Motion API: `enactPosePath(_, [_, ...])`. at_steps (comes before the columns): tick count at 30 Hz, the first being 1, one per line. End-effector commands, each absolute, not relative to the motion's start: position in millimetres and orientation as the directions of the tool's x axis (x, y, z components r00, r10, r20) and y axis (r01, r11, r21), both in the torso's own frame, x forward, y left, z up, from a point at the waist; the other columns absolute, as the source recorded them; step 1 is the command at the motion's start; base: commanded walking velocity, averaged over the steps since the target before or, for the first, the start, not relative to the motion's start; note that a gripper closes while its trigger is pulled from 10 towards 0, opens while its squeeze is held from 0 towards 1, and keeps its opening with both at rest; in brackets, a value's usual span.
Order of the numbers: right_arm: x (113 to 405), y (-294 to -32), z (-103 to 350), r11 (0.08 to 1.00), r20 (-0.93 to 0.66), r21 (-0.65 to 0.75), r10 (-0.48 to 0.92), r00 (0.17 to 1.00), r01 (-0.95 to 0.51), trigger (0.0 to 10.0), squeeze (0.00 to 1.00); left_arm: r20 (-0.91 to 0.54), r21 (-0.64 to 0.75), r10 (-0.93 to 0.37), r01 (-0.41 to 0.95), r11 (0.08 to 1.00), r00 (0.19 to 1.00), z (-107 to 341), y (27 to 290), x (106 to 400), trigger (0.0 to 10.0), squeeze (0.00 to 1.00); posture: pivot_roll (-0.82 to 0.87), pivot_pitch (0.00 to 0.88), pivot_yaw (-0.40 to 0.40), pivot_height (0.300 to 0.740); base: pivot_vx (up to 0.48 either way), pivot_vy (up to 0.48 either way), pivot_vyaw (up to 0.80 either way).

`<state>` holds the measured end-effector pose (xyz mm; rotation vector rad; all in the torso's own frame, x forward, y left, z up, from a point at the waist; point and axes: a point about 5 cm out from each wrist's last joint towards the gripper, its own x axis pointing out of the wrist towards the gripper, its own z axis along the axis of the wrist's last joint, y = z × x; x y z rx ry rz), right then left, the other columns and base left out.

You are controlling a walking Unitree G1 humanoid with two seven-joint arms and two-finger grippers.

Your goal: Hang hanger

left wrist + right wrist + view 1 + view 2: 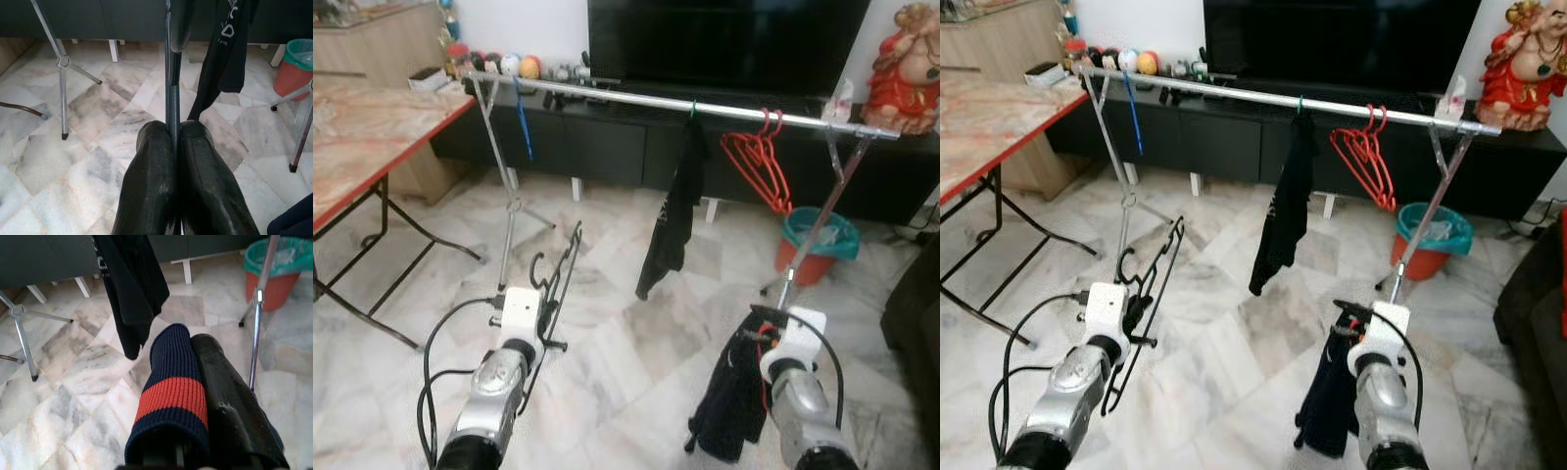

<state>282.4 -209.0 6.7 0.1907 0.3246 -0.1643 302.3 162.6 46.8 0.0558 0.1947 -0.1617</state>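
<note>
So the robot's standing in front of a long silver clothes rail (pixel 685 103) on tripod legs, set across the marble floor (pixel 607 323) in front of a black TV cabinet (pixel 607 147). Its left gripper (pixel 173 147) is clamped tight on a thin black wire hanger (pixel 556 284), fingers pinched together around the wire, holding it low and well short of the rail with the hook end pointing up. The right gripper (pixel 193 396) has a dark navy knit garment with a red stripe (pixel 171 396) draped over one finger, and more of the dark cloth hangs down below that wrist. I'd call that one closed on the fabric.

Already on the rail: a black shirt on a green hook (pixel 674 220), a bunch of red plastic hangers (pixel 756 162) and a blue one (pixel 524 122) near the left end.

If it were me, I'd lift the black hanger well above the bar first, aim for the bare stretch between the blue hanger and the black shirt, then lower so the hook drops over the tube. Keep the hook opening facing the rail, and don't let go until it's clearly seated, because that thin wire could easily twist in the grip.
</note>
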Motion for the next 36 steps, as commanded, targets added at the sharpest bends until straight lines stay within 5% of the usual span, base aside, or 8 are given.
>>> enactPosePath(1, [289, -209, 14, 0.965, -0.302, 0.163, -0.148, 0.942, 0.203, 10.0, 0.0, -0.204, 0.041, -0.168, 0.18, 0.983, 0.964, 48, 162, 306, 10.0, 0.0, -0.04, 0.0, 0.01, 0.74, 0.0, 0.364, 0.0])
enactPosePath(19, [291, -192, 13, 0.961, -0.275, 0.198, -0.137, 0.952, 0.195, 10.0, 0.0, -0.2, 0.064, -0.195, 0.211, 0.975, 0.96, 54, 170, 310, 10.0, 0.0, -0.06, 0.0, 0.076, 0.74, 0.0, 0.322, -0.17])
enactPosePath(36, [296, -187, 17, 0.97, -0.26, 0.188, -0.104, 0.96, 0.155, 10.0, 0.0, -0.189, 0.055, -0.197, 0.211, 0.976, 0.962, 56, 169, 310, 10.0, 0.0, -0.03, 0.0, 0.058, 0.74, 0.0, 0.318, 0.0])
